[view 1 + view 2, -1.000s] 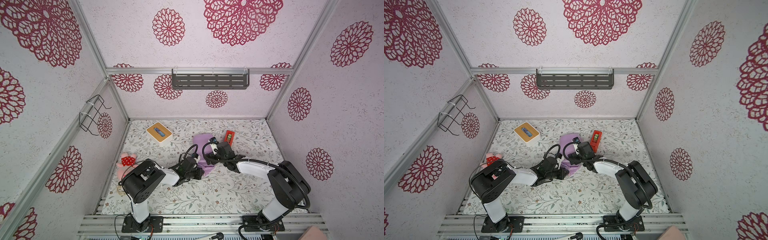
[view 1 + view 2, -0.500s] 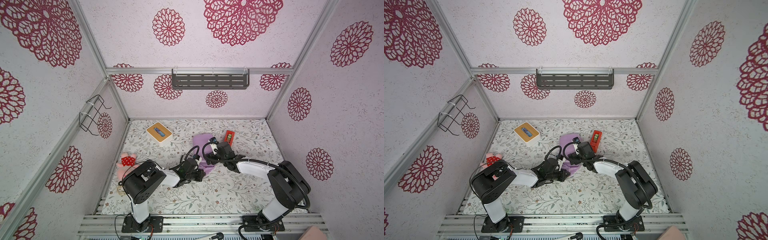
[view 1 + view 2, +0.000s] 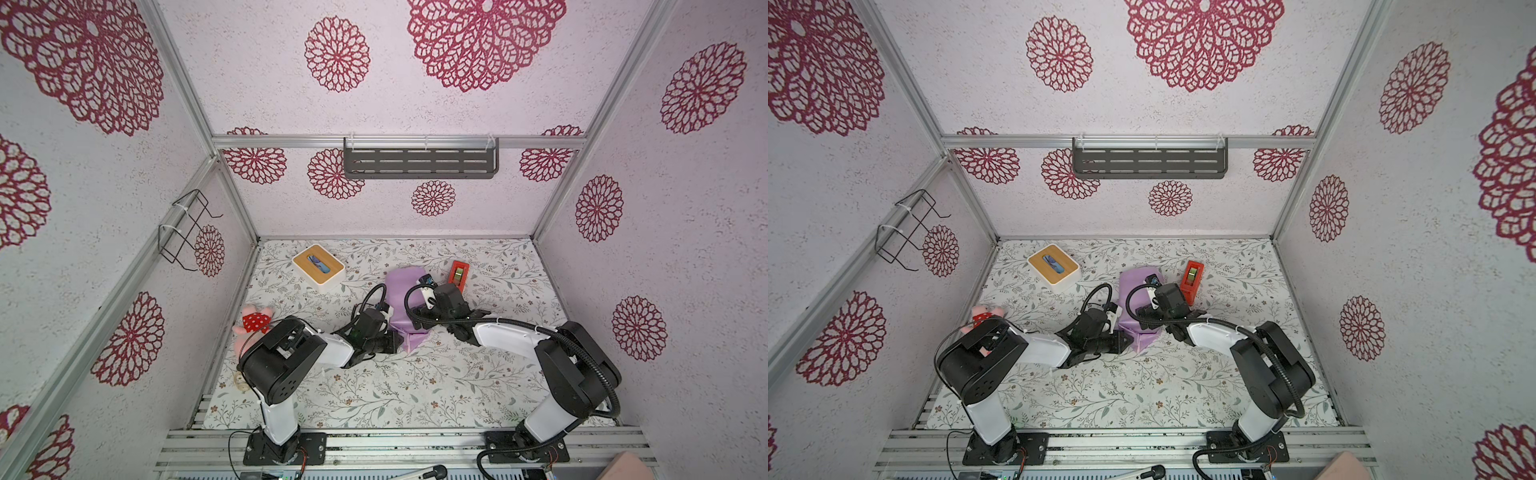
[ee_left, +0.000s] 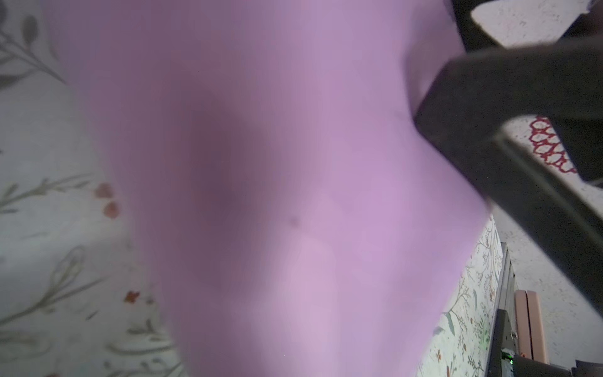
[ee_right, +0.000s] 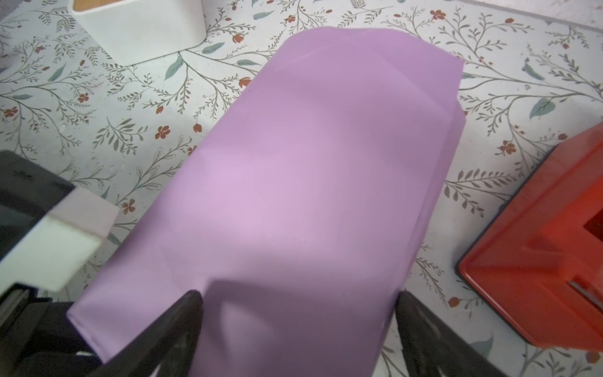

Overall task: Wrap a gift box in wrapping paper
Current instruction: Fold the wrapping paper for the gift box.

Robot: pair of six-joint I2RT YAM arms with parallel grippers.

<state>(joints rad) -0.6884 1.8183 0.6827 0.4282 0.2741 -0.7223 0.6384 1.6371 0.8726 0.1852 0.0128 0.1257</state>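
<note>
The lilac wrapping paper (image 3: 401,286) (image 3: 1136,282) lies folded into a long bundle in the middle of the table. The gift box is hidden under it. My right gripper (image 5: 293,326) (image 3: 415,322) stands open over the bundle's near part, one dark finger (image 5: 182,326) on each side of it. At the paper's near corner my left gripper (image 3: 397,343) (image 3: 1126,341) is low. The left wrist view is filled by blurred lilac paper (image 4: 293,163), which hides its fingers; they read as shut. Whether they pinch the paper is hidden.
A white box with a wooden slotted top (image 3: 318,269) stands at the back left. A red tape dispenser (image 3: 458,272) (image 5: 538,261) sits just right of the paper. A pink plush toy (image 3: 253,322) lies by the left wall.
My left gripper has shifted slightly farther back along the paper's near corner. The right arm and the bundle have stayed put.
</note>
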